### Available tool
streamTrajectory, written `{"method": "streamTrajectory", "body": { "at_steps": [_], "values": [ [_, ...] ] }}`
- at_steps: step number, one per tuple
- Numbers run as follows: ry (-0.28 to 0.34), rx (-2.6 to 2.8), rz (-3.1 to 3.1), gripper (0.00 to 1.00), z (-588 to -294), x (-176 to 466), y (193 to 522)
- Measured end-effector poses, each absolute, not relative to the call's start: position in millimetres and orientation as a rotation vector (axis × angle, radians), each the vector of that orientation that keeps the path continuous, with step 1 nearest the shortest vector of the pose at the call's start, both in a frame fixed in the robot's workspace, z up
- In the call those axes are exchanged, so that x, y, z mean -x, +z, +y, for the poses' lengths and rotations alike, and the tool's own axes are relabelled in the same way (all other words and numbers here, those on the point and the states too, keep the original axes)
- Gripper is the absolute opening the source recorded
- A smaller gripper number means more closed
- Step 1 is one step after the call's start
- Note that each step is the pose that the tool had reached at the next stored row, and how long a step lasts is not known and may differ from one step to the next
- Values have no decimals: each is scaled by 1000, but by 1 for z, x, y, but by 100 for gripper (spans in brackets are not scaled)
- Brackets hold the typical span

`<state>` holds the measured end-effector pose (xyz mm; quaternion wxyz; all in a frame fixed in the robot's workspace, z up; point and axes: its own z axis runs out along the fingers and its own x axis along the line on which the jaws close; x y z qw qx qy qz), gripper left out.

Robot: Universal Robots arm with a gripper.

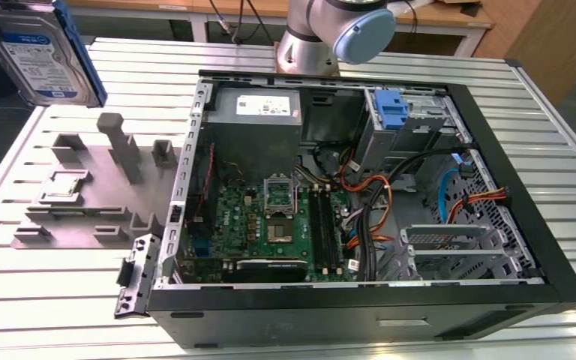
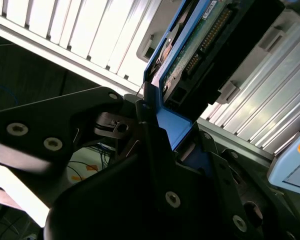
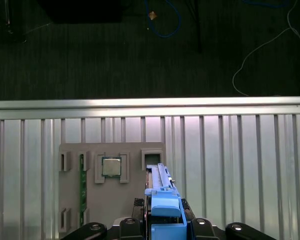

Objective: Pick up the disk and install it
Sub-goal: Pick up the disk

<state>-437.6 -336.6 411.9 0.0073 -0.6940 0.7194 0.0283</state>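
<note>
The disk (image 1: 40, 51), a silver drive with a white-and-blue label in a blue carrier, hangs in the air at the exterior view's upper left, above the table's edge. In the first wrist view the disk (image 3: 162, 197) is seen edge-on, high over the grey fixture plate (image 3: 135, 200). My gripper (image 3: 165, 226) is shut on its blue carrier. The second wrist view shows the disk's green circuit-board side (image 2: 197, 47), with my gripper (image 2: 174, 134) clamping the blue frame between black fingers (image 2: 146, 120).
An open computer case (image 1: 488, 292) lies on the slatted metal table (image 1: 48, 292), with motherboard, cables and a drive bay holding a blue bracket (image 1: 393, 111). The grey fixture plate (image 1: 88, 195) at the exterior view's left carries a processor (image 3: 111, 167) and a memory stick (image 3: 82, 182).
</note>
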Motion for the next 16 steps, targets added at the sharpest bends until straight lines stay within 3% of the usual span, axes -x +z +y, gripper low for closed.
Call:
{"method": "streamTrajectory", "body": {
  "at_steps": [16],
  "values": [
    [89,2170,2250,37,-337,438,420]
  ]
}}
